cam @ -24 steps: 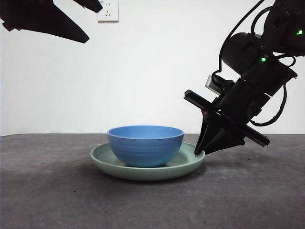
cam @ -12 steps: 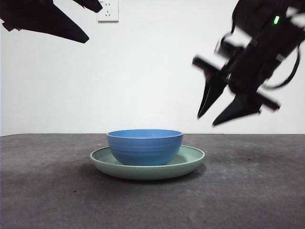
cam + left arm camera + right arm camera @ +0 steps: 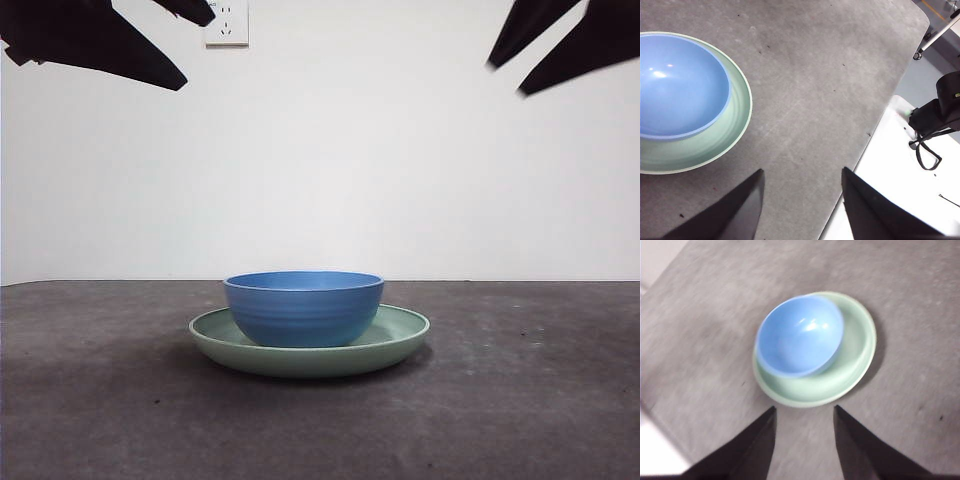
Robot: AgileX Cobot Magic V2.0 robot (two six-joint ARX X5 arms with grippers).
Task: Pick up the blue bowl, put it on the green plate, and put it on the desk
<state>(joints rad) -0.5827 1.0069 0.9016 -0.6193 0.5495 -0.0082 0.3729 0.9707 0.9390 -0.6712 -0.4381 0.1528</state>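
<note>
Blue bowl (image 3: pixel 304 306): ridged, matte, upright.

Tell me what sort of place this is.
Probably a robot lab or test room, not a kitchen: a bare white wall with a socket, a worn grey desk holding only a blue bowl on a green plate, with loose cables beside it.

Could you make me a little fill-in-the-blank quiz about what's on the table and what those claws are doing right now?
1. The blue bowl sits on the green ____.
2. The inside of the bowl is ____.
3. Both the left claw and the right claw have their jaws ____.
4. The plate rests on the dark grey ____.

Missing words: plate; empty; open; desk
</note>
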